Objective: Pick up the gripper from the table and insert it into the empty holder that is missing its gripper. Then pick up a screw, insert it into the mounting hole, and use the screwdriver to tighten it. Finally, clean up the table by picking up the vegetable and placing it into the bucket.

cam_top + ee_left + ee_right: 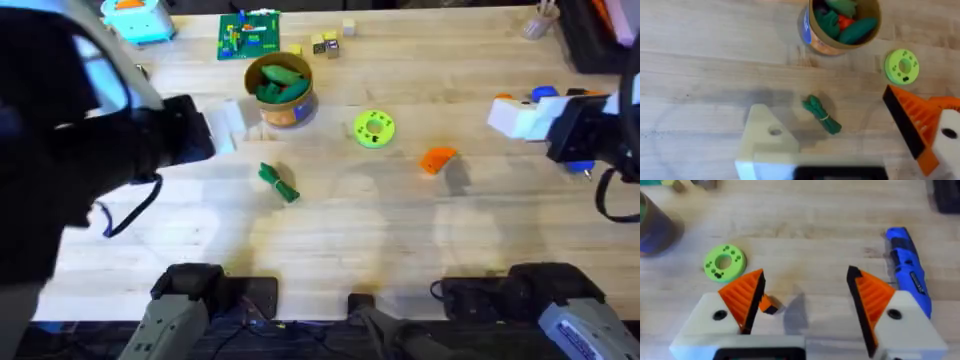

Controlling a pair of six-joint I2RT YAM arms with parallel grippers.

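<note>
**Both grippers wide open, orange piece loose on the table**

In the overhead view the orange piece (437, 159) lies on the bare wooden table (400, 240), at about 4 o'clock from the lime-green disc (374, 128) and apart from it. The right gripper (505, 112) hovers at 2 o'clock from the piece. Its jaws are spread wide and hold nothing. In the right wrist view the piece (769, 305) sits just beside one orange-padded finger (742, 297); I cannot tell whether they touch. The blue screwdriver (907, 270) lies on the table close by the other finger.

The left gripper (225, 125) is at 9 o'clock from the bucket (280, 90), near it. It is also wide open and empty. In the left wrist view one of its fingers is the holder (767, 135), all white with a bare mounting hole. The other finger carries an orange ribbed pad (912, 122).

The vegetable (278, 183) lies on the table at 6 o'clock from the bucket, well clear of it and between the open left fingers in the left wrist view. The bucket stands upright with other green toy vegetables (280, 82) inside. The disc lies flat at 4 o'clock from the bucket.
</note>
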